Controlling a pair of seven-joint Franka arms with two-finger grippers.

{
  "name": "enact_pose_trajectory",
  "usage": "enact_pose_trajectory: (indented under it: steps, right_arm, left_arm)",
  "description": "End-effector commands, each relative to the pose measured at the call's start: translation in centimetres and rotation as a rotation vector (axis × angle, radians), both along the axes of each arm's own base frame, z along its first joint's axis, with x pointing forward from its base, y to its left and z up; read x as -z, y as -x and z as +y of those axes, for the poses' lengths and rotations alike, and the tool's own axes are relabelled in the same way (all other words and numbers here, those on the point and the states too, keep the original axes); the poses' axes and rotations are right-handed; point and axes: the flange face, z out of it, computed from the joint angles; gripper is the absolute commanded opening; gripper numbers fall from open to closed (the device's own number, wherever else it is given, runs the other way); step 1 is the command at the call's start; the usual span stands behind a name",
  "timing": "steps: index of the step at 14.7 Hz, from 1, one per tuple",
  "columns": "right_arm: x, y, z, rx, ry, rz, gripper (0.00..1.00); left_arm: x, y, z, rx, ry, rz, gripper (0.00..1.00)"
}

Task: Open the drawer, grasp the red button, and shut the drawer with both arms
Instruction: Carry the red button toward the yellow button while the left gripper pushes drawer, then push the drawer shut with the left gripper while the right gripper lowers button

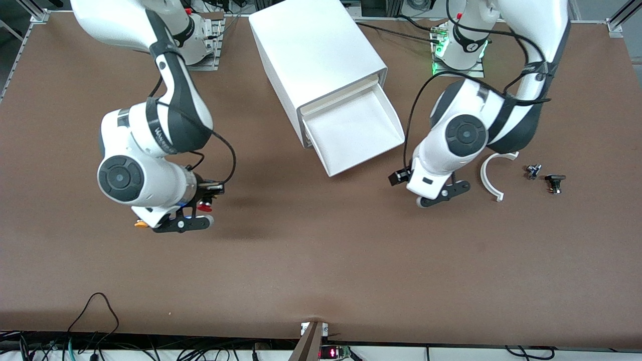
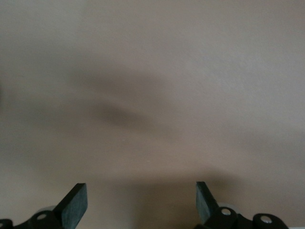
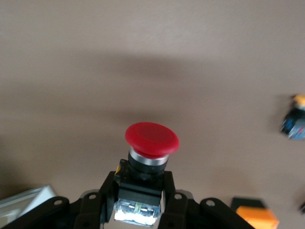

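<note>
The drawer point(image 1: 353, 131), uppermost in the white cabinet point(image 1: 311, 55), stands pulled out, and its inside shows bare white. My right gripper point(image 1: 206, 204) hangs over the table toward the right arm's end, shut on the button point(image 1: 203, 207). In the right wrist view the button's red cap point(image 3: 151, 138) sticks out past the right gripper point(image 3: 142, 193), whose fingers point(image 3: 167, 191) clamp its black-blue body. My left gripper point(image 1: 444, 194) is high over the table beside the drawer's front corner. In the left wrist view the left gripper point(image 2: 140, 202) is open, with only bare table between its fingers point(image 2: 74, 202).
A white curved piece point(image 1: 491, 175) and two small dark parts point(image 1: 532, 171) point(image 1: 555, 183) lie toward the left arm's end. A yellow-orange piece point(image 1: 141, 224) peeks from under the right arm. The right wrist view shows a yellow-capped button point(image 3: 295, 121) and an orange box point(image 3: 255, 217).
</note>
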Motion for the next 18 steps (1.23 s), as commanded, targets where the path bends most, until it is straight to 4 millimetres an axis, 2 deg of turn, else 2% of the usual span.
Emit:
enact_pose_trajectory:
  steps: [1,3,6,8,12,15,18]
  right_arm:
    - [3.3,-0.2,-4.9,-0.054,-0.041,-0.013,0.00]
    - [6.1,-0.5,-7.7,-0.061,-0.043,-0.023,0.00]
    - [9.6,-0.9,-11.9,-0.081,-0.050,-0.044,0.00]
    - [11.5,-0.8,-13.4,-0.075,-0.045,-0.058,0.00]
    - [15.5,0.4,-15.5,-0.073,-0.039,-0.075,0.00]
    - [17.4,0.9,-15.6,-0.057,-0.049,-0.066,0.00]
    - [18.4,1.2,-16.0,-0.047,-0.051,-0.060,0.00]
  left_arm:
    - [1.2,0.5,-1.8,0.014,-0.013,-0.012,1.00]
    - [2.4,1.6,-3.2,0.033,-0.001,-0.031,1.00]
    - [4.7,2.8,-3.8,-0.026,0.015,-0.066,1.00]
    - [5.1,3.7,-5.2,-0.040,0.024,-0.075,1.00]
    - [5.9,5.2,-6.4,-0.017,0.022,-0.047,1.00]
    - [6.4,6.9,-7.4,-0.001,0.029,-0.015,1.00]
    - [6.3,8.5,-8.3,0.006,0.022,0.044,1.00]
